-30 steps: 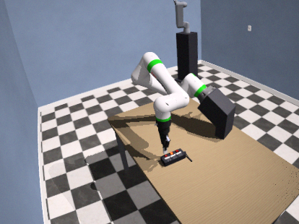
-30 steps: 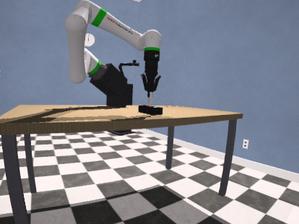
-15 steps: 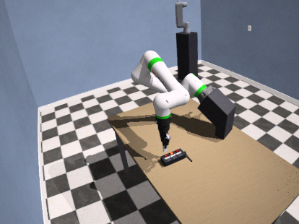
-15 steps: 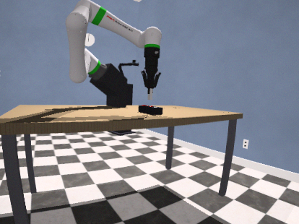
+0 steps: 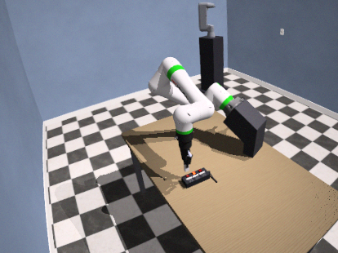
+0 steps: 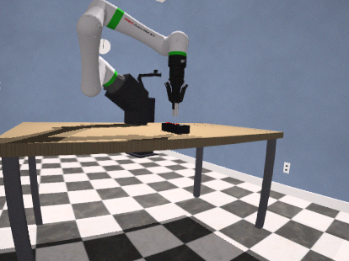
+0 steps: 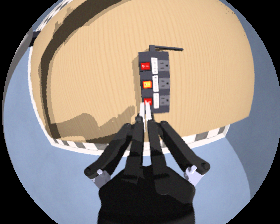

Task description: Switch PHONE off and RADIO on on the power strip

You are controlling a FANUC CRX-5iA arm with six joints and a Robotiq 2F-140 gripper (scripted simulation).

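Gripper hovers above the strip, fingers together, empty. Rise vertically away from the nearest rocker; labels are illegible, so confirm PHONE next.
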